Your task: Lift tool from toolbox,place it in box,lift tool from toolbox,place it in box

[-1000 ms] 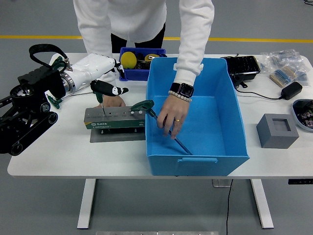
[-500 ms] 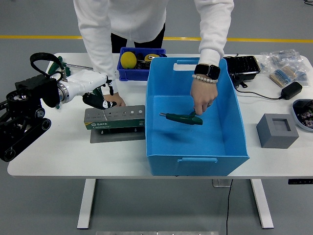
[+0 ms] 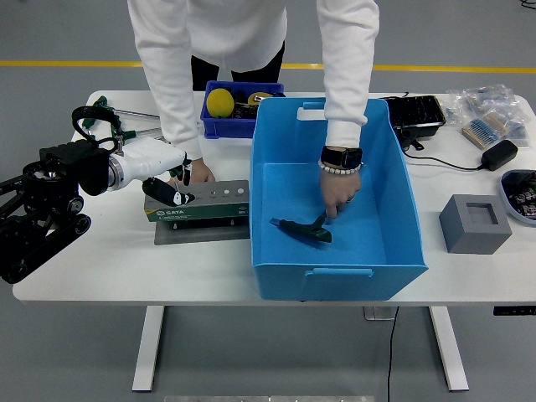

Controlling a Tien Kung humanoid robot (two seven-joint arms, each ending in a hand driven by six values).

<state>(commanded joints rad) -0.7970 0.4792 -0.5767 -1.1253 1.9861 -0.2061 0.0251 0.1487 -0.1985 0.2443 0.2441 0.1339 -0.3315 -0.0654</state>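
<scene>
- Green-handled tool, a T-shaped key, lies on the floor of the large blue box, near the front wall; a person's hand reaches down to it with fingertips touching its handle.
- Toolbox, a grey and green holder on a grey base plate, stands on the desk just left of the blue box; a green-handled tool appears to stand in its left part, though this is hard to confirm.
- Left hand, white-shelled with dark fingers, hangs over the left end of the toolbox, fingers curled downward; whether they clamp anything cannot be told. The person's other hand rests beside it at the toolbox's back edge.
- Progress, as a judgement: one tool is in the box, so at least one placement is done; any further lift from the toolbox remains.
- Right arm is not visible.
- Surroundings: a small blue bin with a yellow item behind the toolbox, and a grey block at the right of the desk.
</scene>
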